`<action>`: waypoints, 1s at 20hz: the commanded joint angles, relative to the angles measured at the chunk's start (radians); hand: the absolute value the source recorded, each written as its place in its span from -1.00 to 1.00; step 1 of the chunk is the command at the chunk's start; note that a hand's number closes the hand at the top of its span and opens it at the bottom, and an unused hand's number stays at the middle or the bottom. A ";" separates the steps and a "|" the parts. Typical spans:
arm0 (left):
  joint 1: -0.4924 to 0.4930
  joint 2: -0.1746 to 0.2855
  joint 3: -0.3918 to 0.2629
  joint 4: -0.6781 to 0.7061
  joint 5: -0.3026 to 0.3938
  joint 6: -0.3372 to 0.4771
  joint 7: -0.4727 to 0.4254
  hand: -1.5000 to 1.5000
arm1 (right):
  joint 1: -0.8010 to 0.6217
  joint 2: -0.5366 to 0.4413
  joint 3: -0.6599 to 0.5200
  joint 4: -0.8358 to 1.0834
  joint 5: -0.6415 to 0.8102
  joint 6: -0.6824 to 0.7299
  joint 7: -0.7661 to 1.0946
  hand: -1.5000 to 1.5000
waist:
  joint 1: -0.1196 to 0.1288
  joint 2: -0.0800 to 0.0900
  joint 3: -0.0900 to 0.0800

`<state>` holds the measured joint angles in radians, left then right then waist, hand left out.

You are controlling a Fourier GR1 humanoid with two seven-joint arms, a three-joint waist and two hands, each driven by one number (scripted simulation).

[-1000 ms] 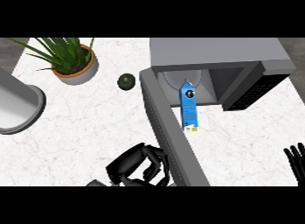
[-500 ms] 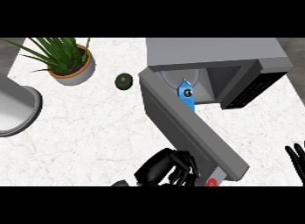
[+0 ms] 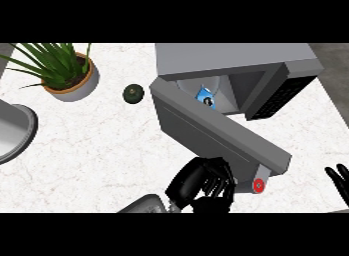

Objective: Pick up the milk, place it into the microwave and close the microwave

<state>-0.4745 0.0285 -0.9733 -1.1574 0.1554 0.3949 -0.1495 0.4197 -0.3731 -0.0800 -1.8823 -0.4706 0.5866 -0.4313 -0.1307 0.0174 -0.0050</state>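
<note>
The blue milk carton [image 3: 206, 96] lies inside the grey microwave [image 3: 236, 57] at the back right, partly hidden by the door. The microwave door [image 3: 214, 132] stands half open, slanting from its hinge at the left down to the lower right. My left hand [image 3: 201, 182] is against the door's outer face near its free end, fingers relaxed and touching it, holding nothing. My right hand [image 3: 347, 181] rests open at the lower right edge, fingers up, apart from everything.
A potted plant [image 3: 66, 75] stands at the back left, with a small dark round fruit [image 3: 133, 93] beside it. A large grey round vessel [image 3: 3, 132] sits at the left edge. A red mark [image 3: 259, 185] shows on the door's end.
The door has swung further toward the microwave, covering more of the milk. My left hand has moved right and forward with it. The right hand has stayed put.
</note>
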 commanded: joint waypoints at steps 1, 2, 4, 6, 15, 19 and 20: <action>-0.098 -0.027 -0.008 0.013 0.090 0.081 -0.019 1.00 | 0.008 -0.022 0.012 -0.068 -0.046 0.003 0.054 -1.00 | -0.030 0.006 -0.003; -0.118 -0.027 0.001 -0.004 0.122 0.109 -0.003 1.00 | 0.006 -0.018 0.016 -0.079 -0.027 -0.009 0.055 -1.00 | -0.036 0.005 -0.002; -0.151 -0.028 0.012 0.032 0.147 0.144 -0.028 1.00 | 0.023 -0.029 0.027 -0.120 -0.066 -0.004 0.089 -1.00 | -0.041 0.007 -0.002; -0.200 -0.028 0.016 0.030 0.180 0.188 -0.028 1.00 | 0.007 -0.027 0.026 -0.138 -0.080 -0.030 0.111 -1.00 | -0.039 0.008 -0.001; -0.355 -0.028 0.065 0.176 0.313 0.256 -0.070 1.00 | 0.013 -0.052 0.018 -0.188 -0.144 -0.057 0.177 -1.00 | -0.079 0.023 0.001; -0.410 -0.029 0.094 0.242 0.372 0.233 -0.088 1.00 | -0.005 -0.087 -0.009 -0.206 -0.164 -0.075 0.215 -1.00 | -0.083 0.034 0.000; -0.424 -0.029 0.097 0.243 0.395 0.235 -0.084 1.00 | -0.006 -0.076 0.017 -0.210 -0.159 -0.079 0.223 -1.00 | -0.086 0.035 0.000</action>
<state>-0.8157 -0.0006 -0.9312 -0.9609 0.5021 0.6162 -0.2025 0.4218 -0.4391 -0.0681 -2.0809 -0.6131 0.5208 -0.2384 -0.2126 0.0483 -0.0041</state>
